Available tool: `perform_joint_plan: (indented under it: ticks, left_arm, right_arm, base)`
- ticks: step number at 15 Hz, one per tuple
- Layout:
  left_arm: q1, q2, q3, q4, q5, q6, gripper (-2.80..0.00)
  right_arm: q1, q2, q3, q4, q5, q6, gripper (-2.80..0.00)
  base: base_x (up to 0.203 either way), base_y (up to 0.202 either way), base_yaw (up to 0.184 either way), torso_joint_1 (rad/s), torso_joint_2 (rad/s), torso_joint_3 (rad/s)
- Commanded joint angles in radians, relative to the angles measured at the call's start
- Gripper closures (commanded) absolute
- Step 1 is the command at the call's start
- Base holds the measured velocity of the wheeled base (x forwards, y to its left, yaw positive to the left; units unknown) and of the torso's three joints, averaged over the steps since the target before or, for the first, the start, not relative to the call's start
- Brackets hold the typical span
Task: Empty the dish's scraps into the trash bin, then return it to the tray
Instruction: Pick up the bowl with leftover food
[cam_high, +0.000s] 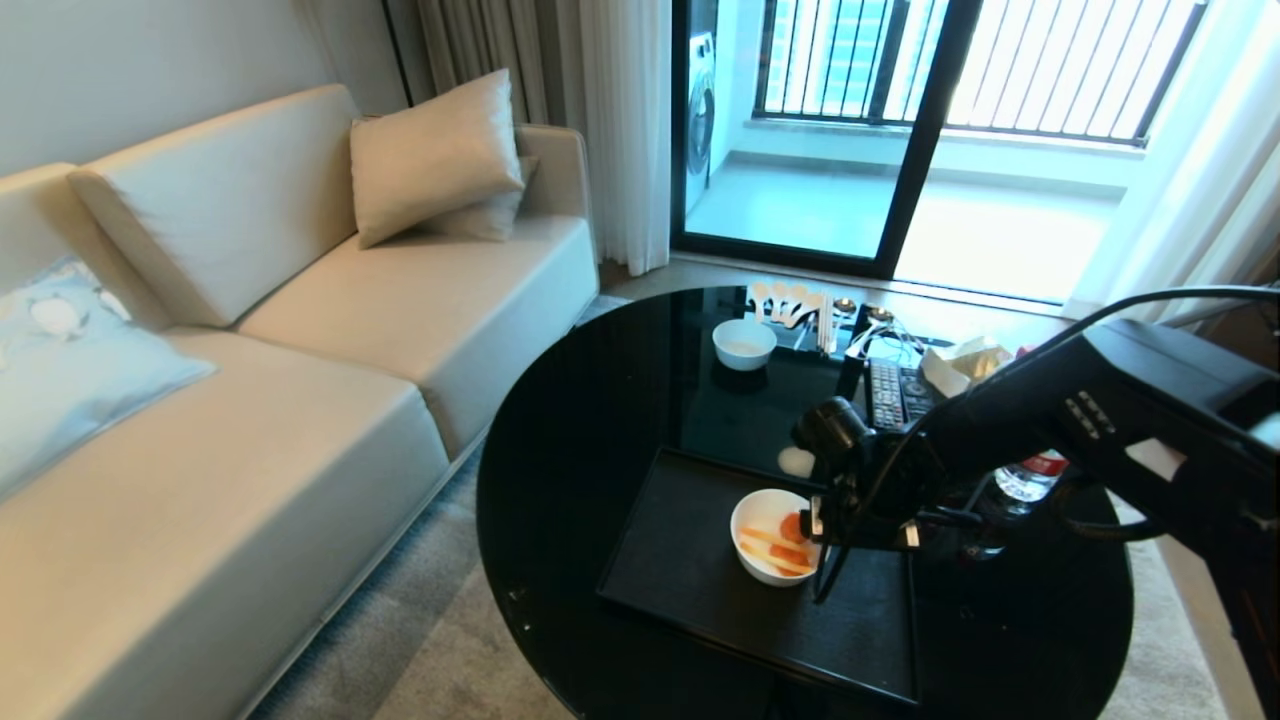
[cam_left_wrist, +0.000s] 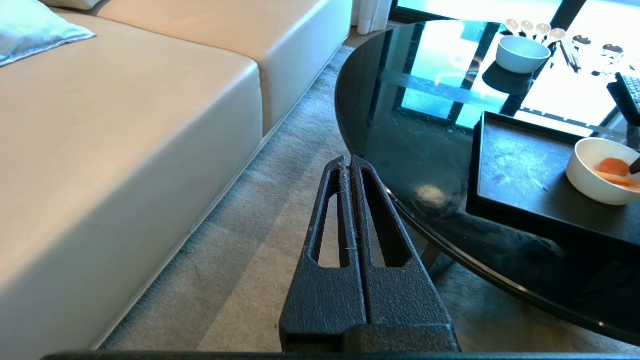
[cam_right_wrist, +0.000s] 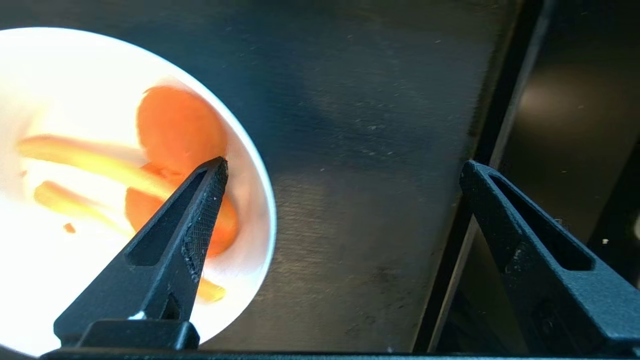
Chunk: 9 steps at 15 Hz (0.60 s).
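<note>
The dish (cam_high: 757, 518), a white bowl, sits on the black tray (cam_high: 690, 580) near its middle. Orange carrot rounds and pale sticks, the scraps (cam_high: 788, 540), lie in it. My right gripper (cam_high: 835, 560) hangs open at the dish's right rim. In the right wrist view the right gripper (cam_right_wrist: 344, 165) has one finger over the scraps (cam_right_wrist: 180, 130) inside the dish (cam_right_wrist: 50, 75) and the other past the tray (cam_right_wrist: 360, 100) rim. My left gripper (cam_left_wrist: 350, 161) is shut and empty, parked over the carpet beside the table. The trash bin is out of view.
The tray lies on a round black glass table (cam_high: 580, 430). At its far side are a second white bowl (cam_high: 744, 343), spoons (cam_high: 790, 298), a remote (cam_high: 886, 393), tissues (cam_high: 960, 365) and a water bottle (cam_high: 1025, 478). A cream sofa (cam_high: 300, 400) stands to the left.
</note>
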Motion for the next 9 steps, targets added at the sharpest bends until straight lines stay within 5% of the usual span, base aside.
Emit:
perform_joint_plan:
  ticks: [1,9]
  left_arm:
    - [0.0,0.0,0.0,-0.001,0.001,0.0,0.0]
    - [0.0,0.0,0.0,-0.001,0.001,0.0,0.0]
  right_arm:
    - [0.001,0.012,-0.001,-0.001,-0.006,0.003,-2.8]
    - [0.022,0.013,-0.021,0.001,-0.003,-0.003,-2.8]
  base:
    - [0.0,0.0,0.0,0.0,0.0,0.0]
    - [0.0,0.0,0.0,0.0,0.0,0.0]
